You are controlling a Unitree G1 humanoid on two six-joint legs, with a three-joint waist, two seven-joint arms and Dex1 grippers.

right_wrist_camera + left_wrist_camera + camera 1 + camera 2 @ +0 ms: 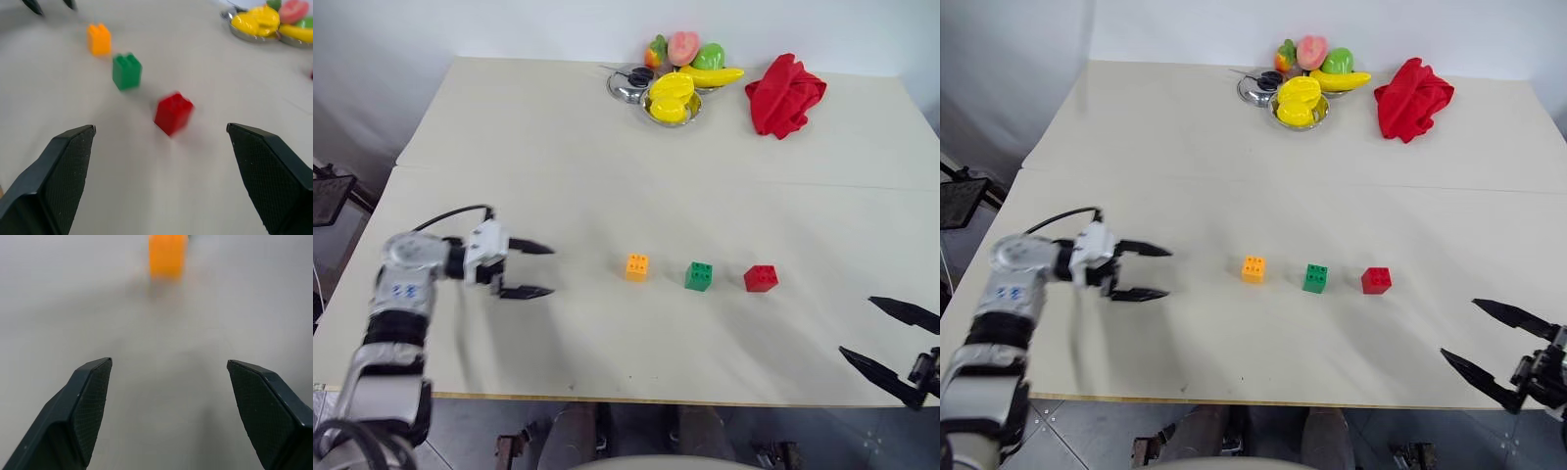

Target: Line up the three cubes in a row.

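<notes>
Black fingers frame my view on both sides. My right gripper [899, 345] hangs at the near right edge of the surface [558, 157], its two fingers spread wide with nothing between them. My left gripper [528, 269] hovers over the near left part of the surface, pointing toward the blocks, fingers also spread and empty.

Between the two grippers I count three blocks, sitting in a row across the surface with small gaps between them, none touching. From my left to my right: the orange block [637, 266], the green block [699, 275], the red block [761, 278]. Each stands upright with its studs on top. The orange one is nearest my left gripper but well apart from it; the red one is nearest my right gripper, also well apart. In the right wrist view the red block sits closest, just ahead between the fingers, with green and orange trailing away behind it.

Far back, near the surface's far edge, I see two shiny metal bowls [672, 111] holding toy fruit, including a yellow banana [713, 76]. Just to their right lies one crumpled red cloth [784, 94].
</notes>
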